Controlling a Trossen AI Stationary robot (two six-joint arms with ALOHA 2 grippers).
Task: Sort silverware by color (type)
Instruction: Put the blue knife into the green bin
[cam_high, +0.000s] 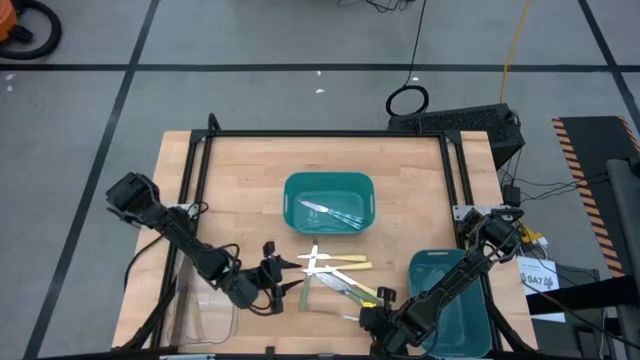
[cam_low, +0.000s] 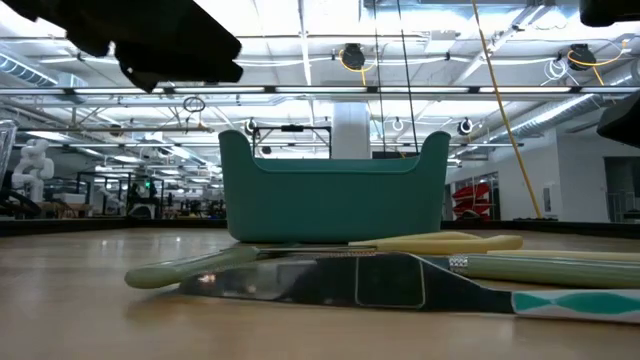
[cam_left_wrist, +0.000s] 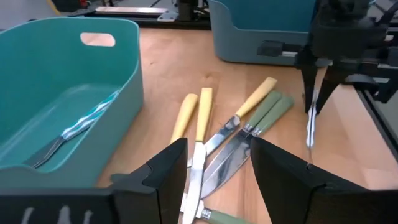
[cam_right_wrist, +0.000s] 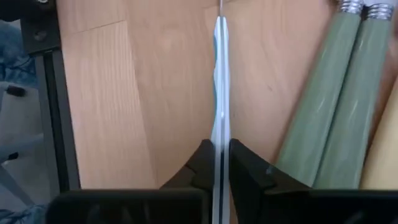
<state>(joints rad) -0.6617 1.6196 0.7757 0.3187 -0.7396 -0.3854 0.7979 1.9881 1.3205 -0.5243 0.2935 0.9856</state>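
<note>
Several slim cutlery pieces lie in a loose pile (cam_high: 335, 275) near the table's front. The pile (cam_left_wrist: 224, 124) has pale yellow handles (cam_left_wrist: 193, 112) and light green handles (cam_left_wrist: 270, 112), with silver blades crossing. My left gripper (cam_high: 272, 272) is open just left of the pile, its fingers (cam_left_wrist: 165, 168) held well above the table. My right gripper (cam_high: 365, 318) is shut on a bluish patterned piece (cam_left_wrist: 310, 121) at the pile's near right. Two bluish pieces (cam_high: 335, 212) lie in the centre teal bin (cam_high: 328, 178). My right gripper (cam_right_wrist: 221, 149) pinches the bluish patterned piece (cam_right_wrist: 221, 134) between its two fingers, edge-on. The fingers come from above, pointing down, and stand across the piece. It runs out nearly flat from them, its far end (cam_left_wrist: 309, 144) close to the wood; whether that end touches the table, I cannot tell.
A second teal bin (cam_high: 450, 300) stands at the near right under the right arm; it shows as a teal wall (cam_left_wrist: 261, 25) in the left wrist view. The black frame rails (cam_high: 190, 200) border the wooden top. In the low view a broad blade (cam_low: 330, 280) lies before the centre bin (cam_low: 335, 200).
</note>
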